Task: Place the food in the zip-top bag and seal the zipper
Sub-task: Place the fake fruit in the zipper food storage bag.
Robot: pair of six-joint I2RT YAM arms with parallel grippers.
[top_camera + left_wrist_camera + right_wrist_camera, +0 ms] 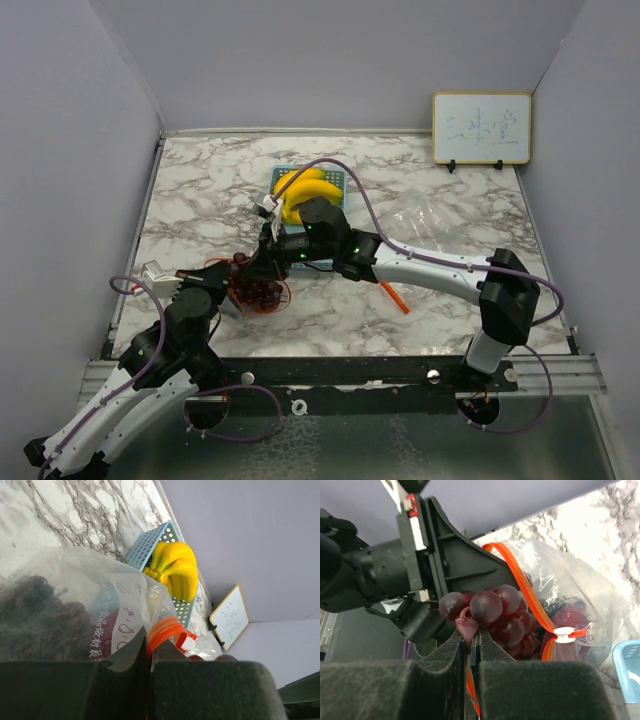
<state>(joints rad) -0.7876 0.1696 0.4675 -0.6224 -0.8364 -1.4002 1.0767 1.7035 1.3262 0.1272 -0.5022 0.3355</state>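
Both claws pinch the zip-top bag (75, 575) at its orange zipper strip (530, 597). L gripper (149, 655) is narrow, closed on the rim. R gripper (472, 641) is narrow too, w/ the strip between its fingers. The grape cluster (492, 611) sits inside the bag, w/ a magenta item (570, 617) beside it. The bananas (175, 567) lie in the blue basket (147, 542), apart from the bag.

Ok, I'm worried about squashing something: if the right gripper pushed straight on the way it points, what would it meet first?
Probably the grape cluster, just beyond the fingers of the right gripper in the zip-top bag, though depth is unclear.
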